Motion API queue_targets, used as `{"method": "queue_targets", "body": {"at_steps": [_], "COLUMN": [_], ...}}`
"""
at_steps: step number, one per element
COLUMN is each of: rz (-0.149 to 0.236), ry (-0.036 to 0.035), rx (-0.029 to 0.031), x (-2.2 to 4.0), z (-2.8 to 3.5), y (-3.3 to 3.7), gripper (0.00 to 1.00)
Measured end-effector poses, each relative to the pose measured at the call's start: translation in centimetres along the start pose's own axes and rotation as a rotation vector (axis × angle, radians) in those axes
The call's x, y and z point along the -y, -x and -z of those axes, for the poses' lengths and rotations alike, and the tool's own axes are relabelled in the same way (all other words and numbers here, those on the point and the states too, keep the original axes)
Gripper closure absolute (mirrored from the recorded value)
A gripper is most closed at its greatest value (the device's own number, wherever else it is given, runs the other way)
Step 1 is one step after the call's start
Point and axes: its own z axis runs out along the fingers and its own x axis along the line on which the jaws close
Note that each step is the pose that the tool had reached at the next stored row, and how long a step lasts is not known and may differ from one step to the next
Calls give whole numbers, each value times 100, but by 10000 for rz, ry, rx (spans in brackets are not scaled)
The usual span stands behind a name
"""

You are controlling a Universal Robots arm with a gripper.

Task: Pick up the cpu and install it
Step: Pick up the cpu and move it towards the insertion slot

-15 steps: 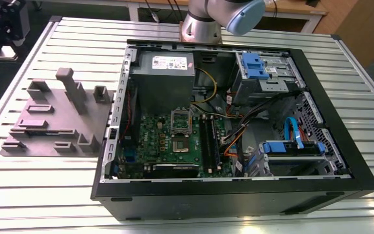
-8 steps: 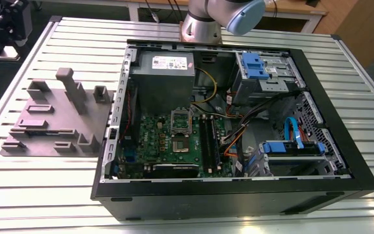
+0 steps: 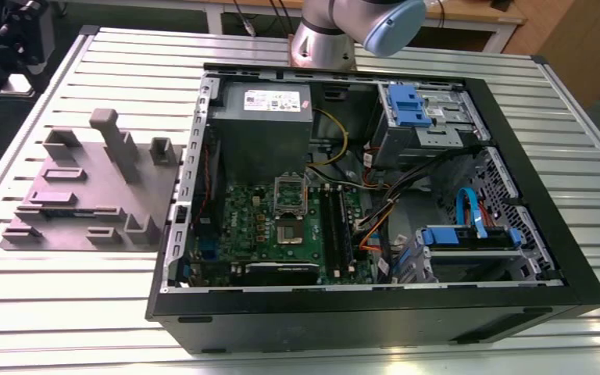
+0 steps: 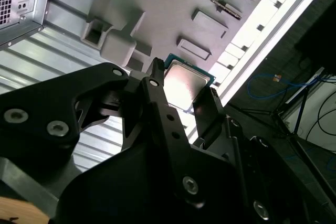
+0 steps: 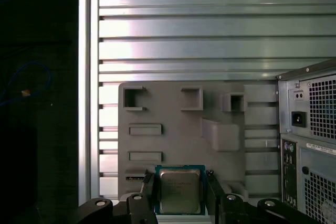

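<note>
- table (image 3: pixel 60 312): ribbed metal top that carries everything in the exterior view.
- computer case (image 3: pixel 383 320): black tower lying on its side with the cover off, showing cables, drive bays and a power supply.
- arm (image 3: pixel 352 23): a grey and blue joint rises behind the case, at the far edge of the table.
- tray (image 3: pixel 81 211): grey plastic block with pockets and posts, just beside the case on the exterior view's left. in both wrist views it lies below the claw.
- green board (image 3: pixel 243 211): mounted flat on the floor of the case.
- claw (image 5: pixel 180 177): black fingers clenched on the cpu, one against each of two opposite edges.
- socket (image 3: pixel 288 229): square metal frame near the middle of the green board. it looks unfilled, though the detail is too small to be sure.
- cpu (image 5: pixel 180 192): silver lid with a green rim, gripped and hanging above the tray, seemingly clear of it.
- progress: the pick-up looks done. carrying the cpu to the case and seating it in the socket are left.
</note>
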Motion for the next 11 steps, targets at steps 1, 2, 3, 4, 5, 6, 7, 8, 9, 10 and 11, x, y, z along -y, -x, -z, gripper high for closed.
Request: {"method": "queue_targets", "body": {"at_steps": [1, 2, 3, 4, 5, 6, 7, 8, 9, 10, 11], "rz": [0, 0, 0, 0, 0, 0, 0, 0, 0, 0, 0], "ry": [0, 0, 0, 0, 0, 0, 0, 0, 0, 0, 0], "rx": [0, 0, 1, 0, 0, 0, 1, 1, 0, 1, 1], "x": [0, 0, 0, 0, 0, -1, -1, -1, -1, -1, -1], "z": [0, 0, 0, 0, 0, 0, 0, 0, 0, 0, 0], "y": [3, 4, 7, 8, 11, 13, 15, 18, 20, 22, 23], "gripper": [53, 53, 53, 53, 53, 53, 53, 53, 53, 53, 53]}}
